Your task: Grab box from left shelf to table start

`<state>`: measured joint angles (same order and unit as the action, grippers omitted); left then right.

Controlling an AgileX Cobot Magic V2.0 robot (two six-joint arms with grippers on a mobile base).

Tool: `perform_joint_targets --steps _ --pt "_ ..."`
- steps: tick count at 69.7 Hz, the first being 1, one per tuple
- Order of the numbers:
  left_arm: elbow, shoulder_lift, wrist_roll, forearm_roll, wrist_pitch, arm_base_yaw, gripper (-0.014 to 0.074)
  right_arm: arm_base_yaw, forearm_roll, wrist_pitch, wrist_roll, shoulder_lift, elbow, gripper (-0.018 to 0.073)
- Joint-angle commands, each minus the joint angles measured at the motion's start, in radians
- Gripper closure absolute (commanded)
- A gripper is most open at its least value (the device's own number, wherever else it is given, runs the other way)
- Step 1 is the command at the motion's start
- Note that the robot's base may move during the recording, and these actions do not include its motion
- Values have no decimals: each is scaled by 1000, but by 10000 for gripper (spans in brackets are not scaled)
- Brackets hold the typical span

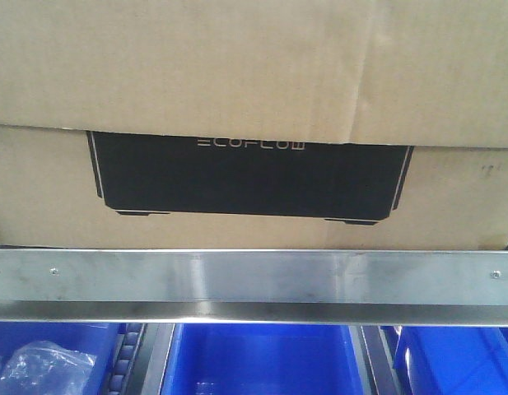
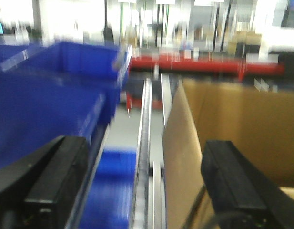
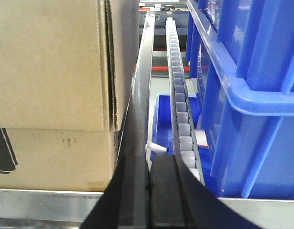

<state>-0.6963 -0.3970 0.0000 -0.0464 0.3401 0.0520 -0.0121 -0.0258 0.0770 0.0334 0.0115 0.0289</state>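
Crowding under the shelf rail [image 1: 254, 276], blue bins [image 1: 262, 362] sit below the box [image 1: 237, 74]; one holds plastic wrap [image 1: 39, 366]. Left gripper [image 2: 142, 176] gapes; right gripper [image 3: 149, 167] pressed together.

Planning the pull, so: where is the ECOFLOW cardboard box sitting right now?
In the front view the box fills the upper frame, resting on the left shelf just behind its steel front rail, directly above the blue bins.
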Motion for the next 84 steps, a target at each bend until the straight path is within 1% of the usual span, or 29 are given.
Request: perform_joint_targets --steps 1,7,9,12,16,20,24,34,45,52,58,66,84 --pt "-122 -102 0 -59 54 7 162 6 -2 -92 1 13 -16 503" --pt "-235 -216 0 -133 196 7 162 6 -2 -92 1 13 -16 503" --pt "-269 -252 19 -155 236 7 162 6 -2 -92 1 13 -16 503" --pt "-325 -313 73 -195 292 7 162 6 -2 -92 1 13 -16 503" --pt "-399 -394 158 -282 335 7 162 6 -2 -92 1 13 -16 503" --pt "-452 -468 182 -342 353 7 162 6 -2 -92 1 13 -16 503" --pt "-501 -520 184 -371 375 7 162 6 -2 -92 1 13 -16 503" --pt "-629 -665 184 -378 438 7 162 6 -2 -92 1 13 -16 503" --pt "-730 -776 186 -378 481 7 162 6 -2 -92 1 13 -16 503" --pt "-773 -831 189 -374 498 7 162 6 -2 -92 1 13 -16 503" --pt "-801 -871 215 -374 506 7 162 6 -2 -92 1 13 -16 503" --pt "-843 -922 215 -370 528 7 162 6 -2 -92 1 13 -16 503" --pt "-911 -1009 215 -361 523 7 164 6 -2 -92 1 13 -16 503"
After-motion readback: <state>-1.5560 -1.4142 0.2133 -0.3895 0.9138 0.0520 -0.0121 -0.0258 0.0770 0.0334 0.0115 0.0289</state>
